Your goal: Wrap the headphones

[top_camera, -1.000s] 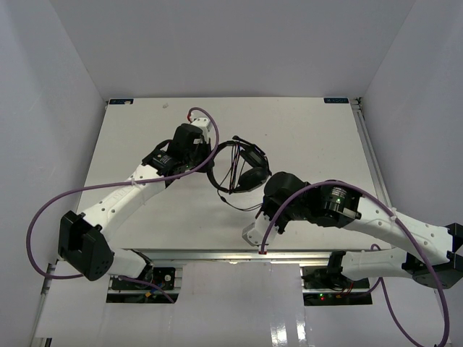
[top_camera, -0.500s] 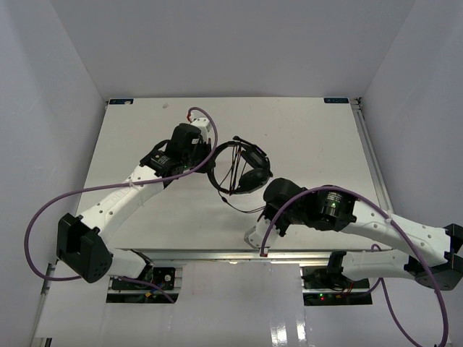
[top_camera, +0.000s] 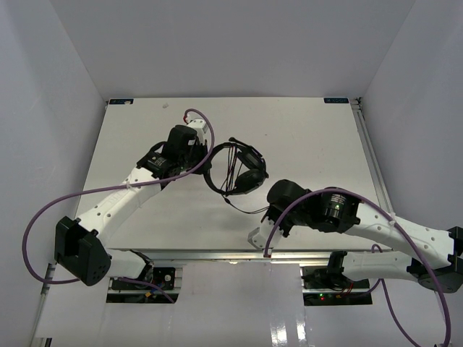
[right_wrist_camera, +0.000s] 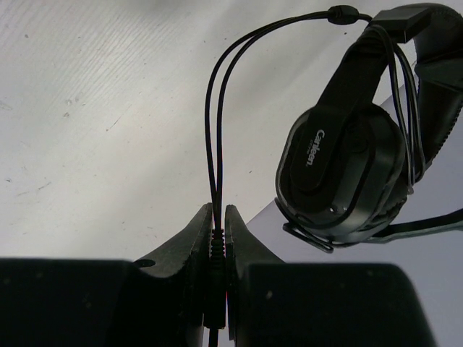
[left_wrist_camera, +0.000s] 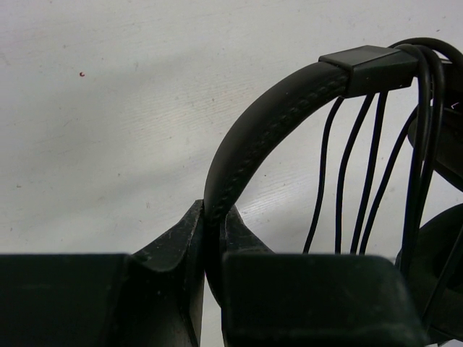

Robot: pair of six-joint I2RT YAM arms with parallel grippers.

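Top external view puts the headphones (top_camera: 237, 168) near the middle of the table (top_camera: 311, 126), between your two arms, with both grippers on them.

Your left arm runs from its base at the near left corner diagonally up and to the right. The left gripper (top_camera: 205, 156) meets the left side of the headset. On the left wrist camera, its fingers (left_wrist_camera: 189, 238) are closed tightly on the padded headband (left_wrist_camera: 260, 123), which arcs up and to the right out of the jaws. Several strands of thin black cable (left_wrist_camera: 340, 181) hang across the inside of that arc.

Your right arm comes in from the near right and lies low across the front of the table. The right gripper (top_camera: 269, 210) sits just beside the headset on its near right side. On the right wrist camera, the jaws are pinched shut on the cable at a ribbed sleeve. Two strands rise together from there and curve over to the top of the earcup (right_wrist_camera: 340, 177), which hangs to the right of the fingers.

You cannot tell from these views whether the earcups touch the table.
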